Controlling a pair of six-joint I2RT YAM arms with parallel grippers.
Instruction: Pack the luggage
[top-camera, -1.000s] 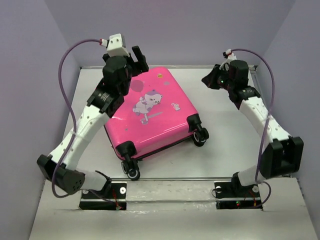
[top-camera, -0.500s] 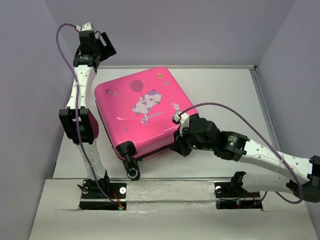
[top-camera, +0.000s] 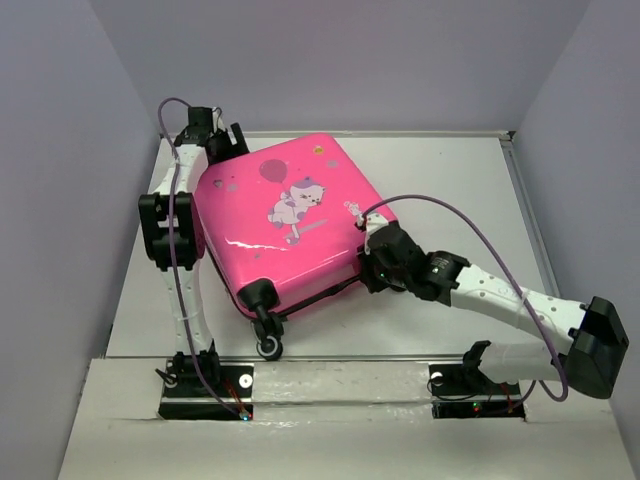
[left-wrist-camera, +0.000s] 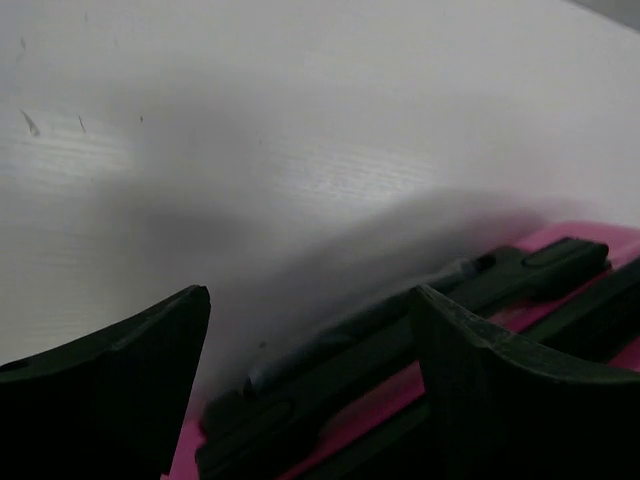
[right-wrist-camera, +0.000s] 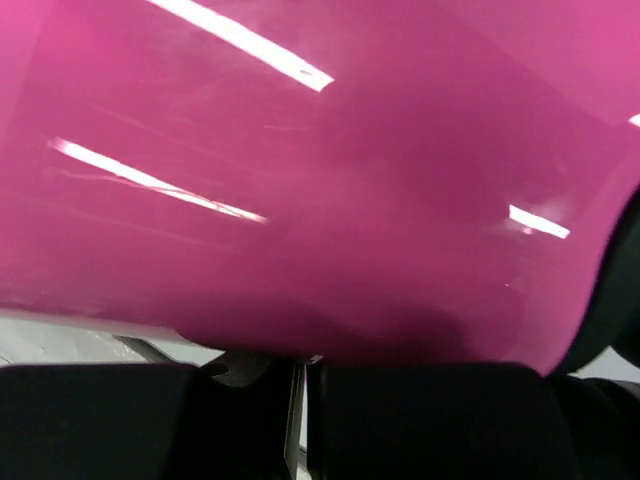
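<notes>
The luggage (top-camera: 285, 225) is a hot-pink hard-shell suitcase with a cartoon animal print, lying flat and closed mid-table. One black wheel (top-camera: 268, 346) points toward the near edge. My left gripper (top-camera: 226, 146) is at its far-left corner, open. In the left wrist view the left gripper (left-wrist-camera: 310, 300) straddles a black handle (left-wrist-camera: 400, 310) on the pink shell without touching it. My right gripper (top-camera: 371, 266) is against the near-right side. In the right wrist view the pink shell (right-wrist-camera: 330, 180) fills the frame just above the right gripper (right-wrist-camera: 303, 375), which is shut with nothing seen held.
Purple-grey walls (top-camera: 60, 200) close in the table on the left, back and right. A metal rail (top-camera: 350, 357) runs along the near edge by the arm bases. White tabletop (top-camera: 450, 190) shows to the right of the suitcase.
The left arm dropped from raised to the suitcase's far-left corner. The right arm swung in from the far right to the near-right side. The suitcase shifted slightly.
</notes>
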